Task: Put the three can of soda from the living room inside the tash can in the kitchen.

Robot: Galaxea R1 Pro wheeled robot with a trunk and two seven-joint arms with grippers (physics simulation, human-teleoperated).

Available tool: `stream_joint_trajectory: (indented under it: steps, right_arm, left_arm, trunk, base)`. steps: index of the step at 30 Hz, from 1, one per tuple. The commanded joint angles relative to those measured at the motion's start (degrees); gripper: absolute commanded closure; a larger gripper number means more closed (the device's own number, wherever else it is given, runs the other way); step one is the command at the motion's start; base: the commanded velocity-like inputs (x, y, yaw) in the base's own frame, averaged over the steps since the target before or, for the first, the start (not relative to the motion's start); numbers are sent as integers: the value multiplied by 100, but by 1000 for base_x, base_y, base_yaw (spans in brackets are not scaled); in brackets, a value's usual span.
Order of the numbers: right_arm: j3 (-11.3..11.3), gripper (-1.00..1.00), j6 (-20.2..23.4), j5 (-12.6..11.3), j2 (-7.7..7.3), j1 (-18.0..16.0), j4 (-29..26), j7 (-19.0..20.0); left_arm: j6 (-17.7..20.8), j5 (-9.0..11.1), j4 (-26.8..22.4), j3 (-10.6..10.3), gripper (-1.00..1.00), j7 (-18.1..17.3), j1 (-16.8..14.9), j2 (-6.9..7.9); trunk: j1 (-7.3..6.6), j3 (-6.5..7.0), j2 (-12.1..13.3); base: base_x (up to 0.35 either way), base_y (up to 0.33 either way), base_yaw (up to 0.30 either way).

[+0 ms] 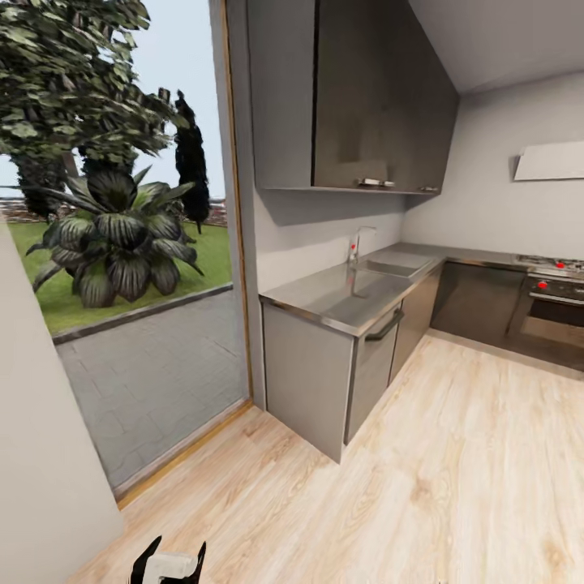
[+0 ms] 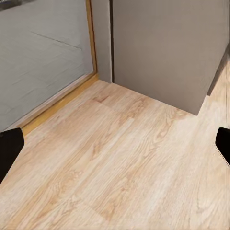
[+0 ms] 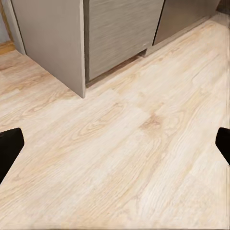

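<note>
Both end effectors, left (image 2: 115,148) and right (image 3: 115,148), hang spread and empty over pale wood floor (image 1: 454,487), likely because the robot is in transit beside the steel kitchen worktop (image 1: 341,296).

Floor (image 1: 454,487) of pale wood planking, visible grain, low satin sheen. Countertop (image 1: 341,296) at 12 o'clock in brushed steel, smooth and faintly reflective, with sink (image 1: 397,264) and tap (image 1: 357,242) in the same metal; base cabinets (image 1: 304,381) matt grey, one door front (image 3: 120,33) finely lined, upper cabinets (image 1: 373,97) dark, semi-gloss. Glazed door (image 1: 122,243) at 10 o'clock, smooth glass in a wood frame (image 1: 235,203); paving beyond rough, matt grey.
</note>
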Motion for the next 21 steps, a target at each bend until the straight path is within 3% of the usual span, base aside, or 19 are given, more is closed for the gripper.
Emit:
stream_joint_trajectory:
  steps: [1, 21]
  right_arm:
    - [0, -100, 0, 0, 0, 0, 1, 0]
    - [0, -100, 0, 1, 0, -1, 4, 0]
  left_arm:
    - [0, -1, 0, -1, -100, 0, 0, 0]
    - [0, -11, 8, -2, -100, 1, -4, -8]
  trunk:
    - [0, 0, 0]
    - [0, 0, 0]
  base:
    - [0, 0, -253]
    - [0, 0, -253]
